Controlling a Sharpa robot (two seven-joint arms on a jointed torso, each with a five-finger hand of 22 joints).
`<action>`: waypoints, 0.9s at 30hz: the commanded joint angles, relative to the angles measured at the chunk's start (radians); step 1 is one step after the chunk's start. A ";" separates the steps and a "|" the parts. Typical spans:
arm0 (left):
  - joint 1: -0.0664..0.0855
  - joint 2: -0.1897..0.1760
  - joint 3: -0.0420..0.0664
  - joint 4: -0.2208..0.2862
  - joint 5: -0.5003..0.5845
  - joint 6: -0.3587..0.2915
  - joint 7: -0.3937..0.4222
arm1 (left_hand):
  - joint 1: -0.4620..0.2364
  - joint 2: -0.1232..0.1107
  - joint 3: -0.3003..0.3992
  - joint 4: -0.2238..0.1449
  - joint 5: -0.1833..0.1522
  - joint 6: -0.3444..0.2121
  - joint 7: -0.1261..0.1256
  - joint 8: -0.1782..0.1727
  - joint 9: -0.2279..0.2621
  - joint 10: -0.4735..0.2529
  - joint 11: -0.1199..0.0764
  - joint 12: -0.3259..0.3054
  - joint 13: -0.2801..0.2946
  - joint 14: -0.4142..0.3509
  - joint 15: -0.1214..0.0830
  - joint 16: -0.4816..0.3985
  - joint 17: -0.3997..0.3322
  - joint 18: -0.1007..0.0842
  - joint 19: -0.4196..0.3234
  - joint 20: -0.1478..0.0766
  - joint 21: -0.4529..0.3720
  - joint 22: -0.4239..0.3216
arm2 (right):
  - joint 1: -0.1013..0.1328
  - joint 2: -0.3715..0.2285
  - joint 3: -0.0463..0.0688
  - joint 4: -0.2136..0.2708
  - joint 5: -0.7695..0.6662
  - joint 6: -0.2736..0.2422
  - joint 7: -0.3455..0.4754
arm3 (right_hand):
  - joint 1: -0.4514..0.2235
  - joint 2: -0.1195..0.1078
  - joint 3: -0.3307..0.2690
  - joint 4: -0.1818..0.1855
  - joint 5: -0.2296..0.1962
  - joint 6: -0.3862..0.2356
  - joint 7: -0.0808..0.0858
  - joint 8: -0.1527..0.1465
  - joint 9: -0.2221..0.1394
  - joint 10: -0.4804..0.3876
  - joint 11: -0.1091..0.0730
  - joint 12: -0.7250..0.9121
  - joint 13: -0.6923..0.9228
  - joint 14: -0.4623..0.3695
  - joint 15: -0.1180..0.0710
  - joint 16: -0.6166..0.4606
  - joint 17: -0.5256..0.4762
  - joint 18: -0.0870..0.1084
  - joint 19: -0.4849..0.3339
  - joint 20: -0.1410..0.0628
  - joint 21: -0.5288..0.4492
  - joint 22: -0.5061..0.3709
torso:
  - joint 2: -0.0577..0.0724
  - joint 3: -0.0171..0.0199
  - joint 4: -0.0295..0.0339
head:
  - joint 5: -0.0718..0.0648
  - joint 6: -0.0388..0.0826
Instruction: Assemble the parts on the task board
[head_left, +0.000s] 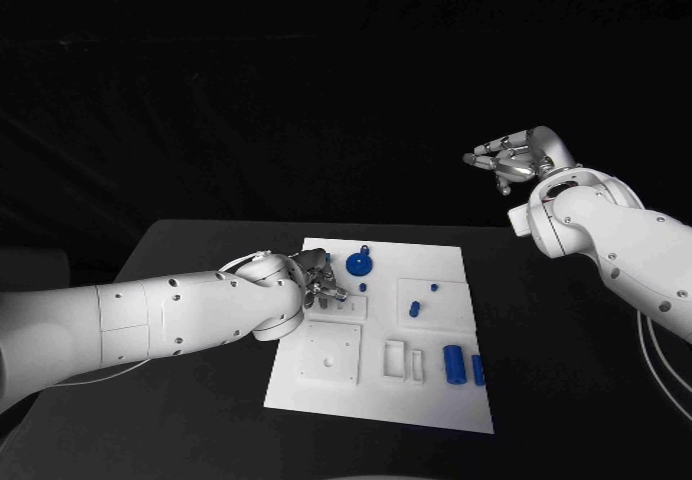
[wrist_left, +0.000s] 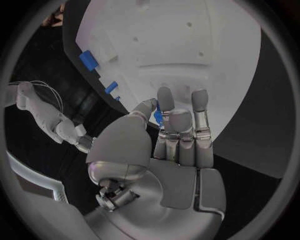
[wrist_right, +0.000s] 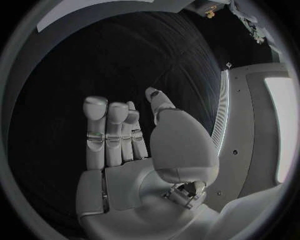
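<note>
Left hand (wrist_left: 169, 145) | pinches blue part (wrist_left: 159, 116) (thumb and finger) | over task board (wrist_left: 187, 55)

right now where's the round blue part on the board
In the head view the round blue part sits near the far edge of the task board, just right of the left hand.

- A robotics lab or test cell, staged for recording: black drapery (head_left: 289, 110) closes off the whole background.
- A black worktop (head_left: 562, 330) carries a white task board (head_left: 433, 400) with moulded recesses and small blue parts (head_left: 453, 363).
- Two white robot arms reach over it.
</note>
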 joint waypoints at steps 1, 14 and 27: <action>-0.002 0.002 0.001 0.001 -0.022 0.017 -0.011 | 0.024 0.013 0.029 -0.026 0.004 0.094 -0.088 0.007 -0.003 0.036 -0.020 0.003 -0.001 0.002 -0.002 0.003 0.001 0.005 0.003 0.000 0.007 0.018 | 0.000 0.000 0.001 -0.002 0.005 0.023 0.005 | -0.013 0.001 -0.004 -0.002 0.003 -0.003 -0.001 -0.001 -0.001 -0.004 -0.001 0.001 0.000 -0.003 -0.001 0.000 0.000 0.017 0.033 0.007 -0.005 0.072 | 0.000 -0.0002 0.0007 | -0.002 -0.001; -0.005 0.000 0.001 0.001 -0.028 0.048 -0.026 | 0.021 0.009 0.026 -0.025 0.008 0.100 -0.088 0.007 -0.012 0.036 -0.019 0.008 0.000 0.000 0.000 0.007 0.002 0.007 -0.001 0.003 0.011 0.018 | 0.000 0.000 0.000 -0.006 0.006 0.034 0.002 | -0.013 0.002 -0.009 0.001 0.007 -0.002 -0.001 -0.001 -0.001 -0.004 -0.001 0.001 -0.002 -0.003 -0.001 0.000 0.000 0.017 0.033 0.007 -0.007 0.072 | 0.000 -0.0011 0.0016 | -0.001 -0.005; -0.009 0.002 0.001 -0.002 -0.028 0.072 -0.031 | 0.022 0.008 0.025 -0.025 0.007 0.104 -0.088 0.007 -0.031 0.036 -0.018 0.008 0.000 0.001 0.000 0.006 0.001 0.009 -0.003 0.005 0.013 0.018 | 0.000 0.002 0.000 -0.015 0.007 0.037 0.002 | -0.012 0.003 -0.010 0.001 0.008 -0.004 -0.001 -0.001 -0.001 -0.005 -0.001 0.000 -0.003 -0.003 -0.001 0.000 0.000 0.017 0.033 0.007 -0.008 0.072 | 0.001 -0.0016 0.0009 | -0.002 -0.013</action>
